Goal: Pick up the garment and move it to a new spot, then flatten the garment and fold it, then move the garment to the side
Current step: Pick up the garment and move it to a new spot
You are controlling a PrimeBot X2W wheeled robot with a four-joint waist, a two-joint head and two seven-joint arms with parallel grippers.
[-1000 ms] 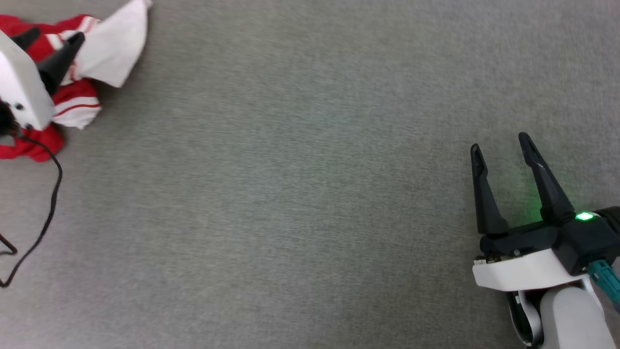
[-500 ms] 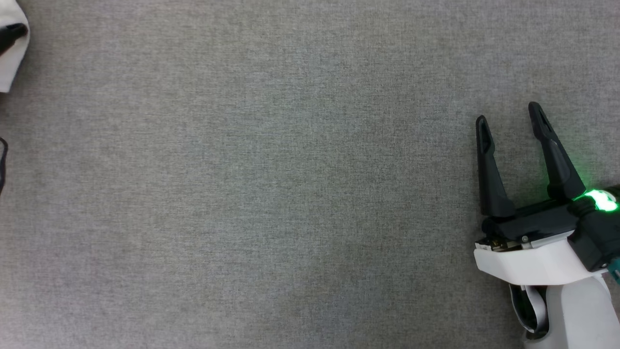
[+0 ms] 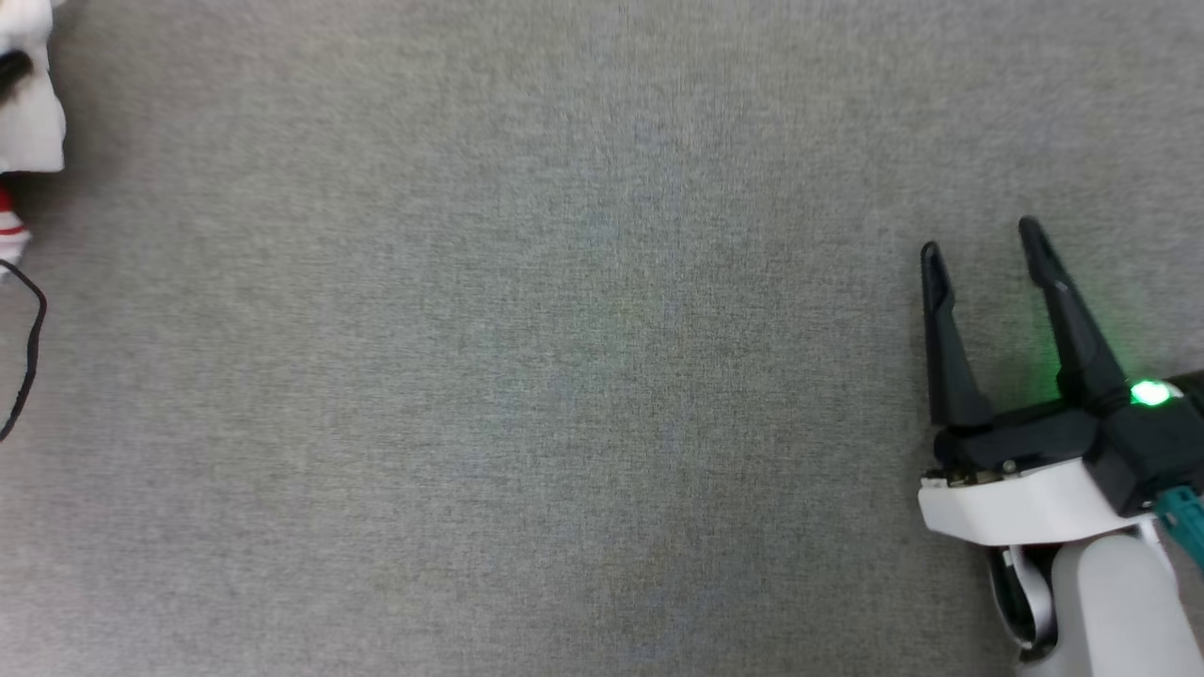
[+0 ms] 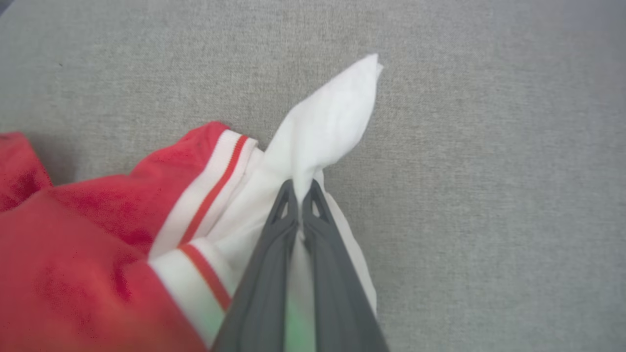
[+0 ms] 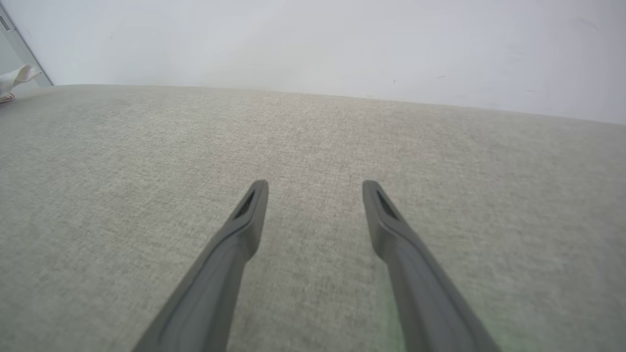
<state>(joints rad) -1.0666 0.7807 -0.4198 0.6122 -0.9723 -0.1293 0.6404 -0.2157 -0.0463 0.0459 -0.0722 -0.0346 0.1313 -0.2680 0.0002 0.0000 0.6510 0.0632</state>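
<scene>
While clamping a fold of white sleeve between the two long dark fingers (image 4: 266, 264) of the left gripper (image 4: 299, 195), lift slowly and straight up, so as not to lose thin cloth from so narrow a pinch. Judged from the left wrist view: tips pressed together on sleeve fabric alone, nothing of the red body caught. Worth pulling gently until well clear of the grey fabric-covered desk (image 3: 602, 376), since the garment (image 4: 88, 254), a red jersey T-shirt with white short sleeves and red-white striped trim, probably drags and swings when raised by one sleeve. Then carry toward the bare middle of the desk. Best to leave the right gripper (image 3: 978, 249) hovering at the lower right of the head view, fingers spread wide and holding nothing, ready to take a second corner for the flattening. Mind the thin black cable (image 3: 33, 348) at the left edge, close to the cloth.

Sits bunched at the desk's far left, mostly past the head view's left edge, with a red-striped scrap showing there. Has no clear long axis as a crumpled whole. As for the sleeve: runs lengthwise along the line of the left fingers, leans slightly right in the wrist view, and ends in a pointed white tip aimed away from the gripper. Red body heaped to the left and below.
</scene>
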